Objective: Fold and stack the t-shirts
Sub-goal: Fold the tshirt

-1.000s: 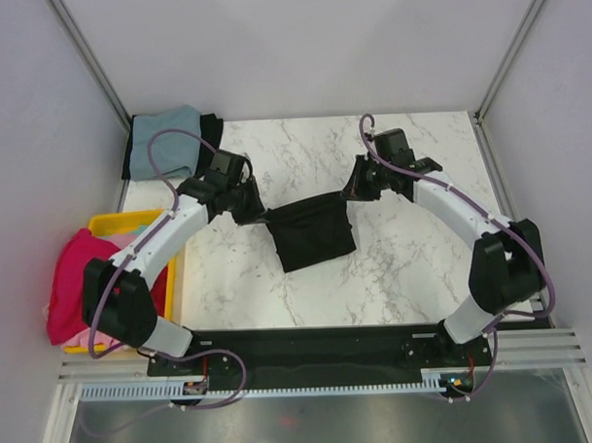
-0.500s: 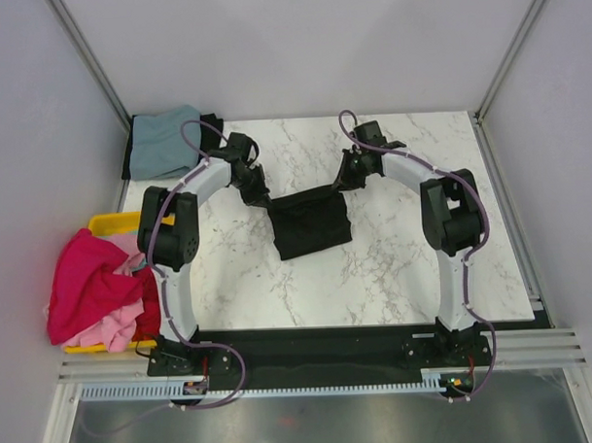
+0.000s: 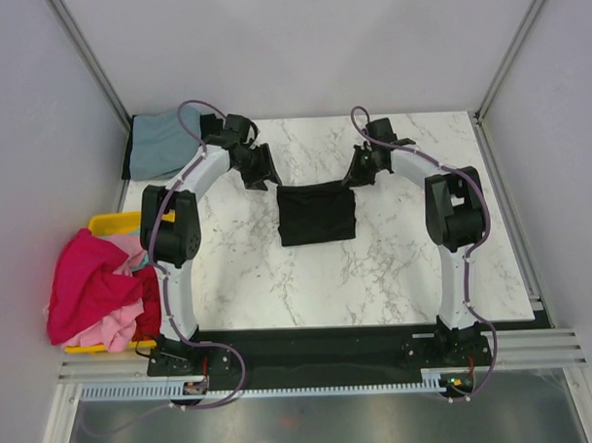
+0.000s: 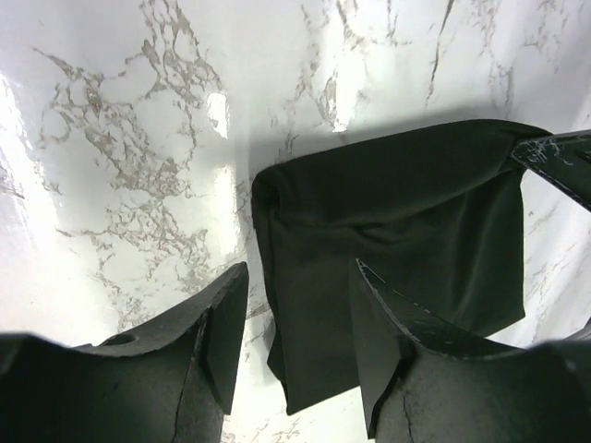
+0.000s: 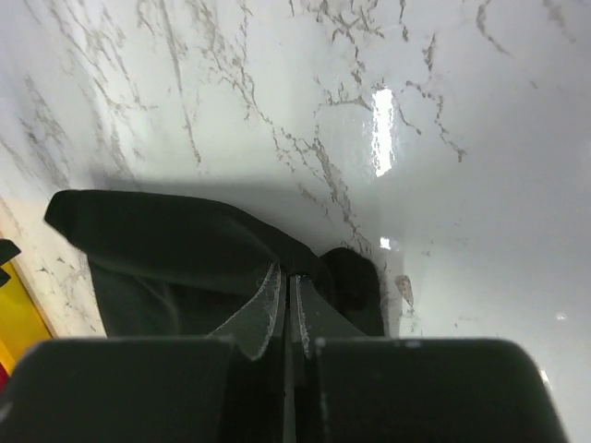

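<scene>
End of a fold, before stacking. The black cloth t-shirt point(image 3: 316, 213), folded to a compact rectangle, lies flat near the middle of the white marble-patterned worktop point(image 3: 414, 266). The left tool point(image 3: 265, 174) hangs just over the shirt's far left corner, fingers parted and nothing between them. The right tool point(image 3: 357, 173) is closed on the far right corner, with a pinch of black cloth at its fingertips. On this evidence, the next move calls for the right tool to release. The bundle would then be carried to the grey-blue folded cloth t-shirt point(image 3: 167, 138) at the worktop's far left corner, well apart. A heap of magenta and pink cloth t-shirts point(image 3: 84, 287) over the yellow plastic bin point(image 3: 121, 224) awaits folding.
</scene>
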